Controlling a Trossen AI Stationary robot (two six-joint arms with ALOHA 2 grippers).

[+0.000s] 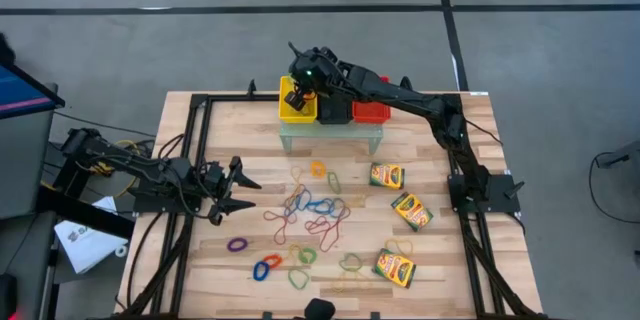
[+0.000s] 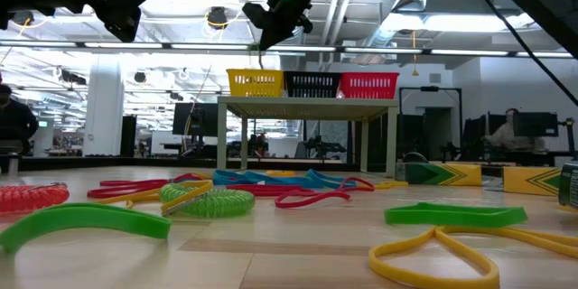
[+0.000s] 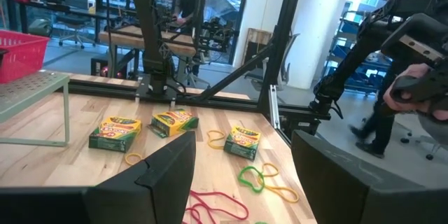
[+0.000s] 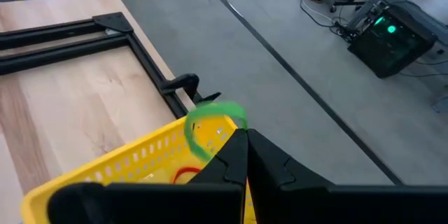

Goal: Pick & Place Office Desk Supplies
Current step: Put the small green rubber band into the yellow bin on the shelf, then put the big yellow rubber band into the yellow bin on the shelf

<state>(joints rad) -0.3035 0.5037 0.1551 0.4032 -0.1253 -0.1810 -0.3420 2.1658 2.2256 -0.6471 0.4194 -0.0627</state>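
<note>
yellow basket point(image 1: 296, 100), black basket point(image 1: 334, 111), red basket point(image 1: 371, 113), stand point(image 1: 331, 134)

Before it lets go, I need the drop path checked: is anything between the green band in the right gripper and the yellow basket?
Nothing visible: the right gripper, shut on the green rubber band, hangs over the open yellow basket.

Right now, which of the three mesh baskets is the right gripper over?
The yellow basket, leftmost on the green stand. The right gripper hangs above it, shut on a green rubber band; the black and red baskets sit beside it.
</note>
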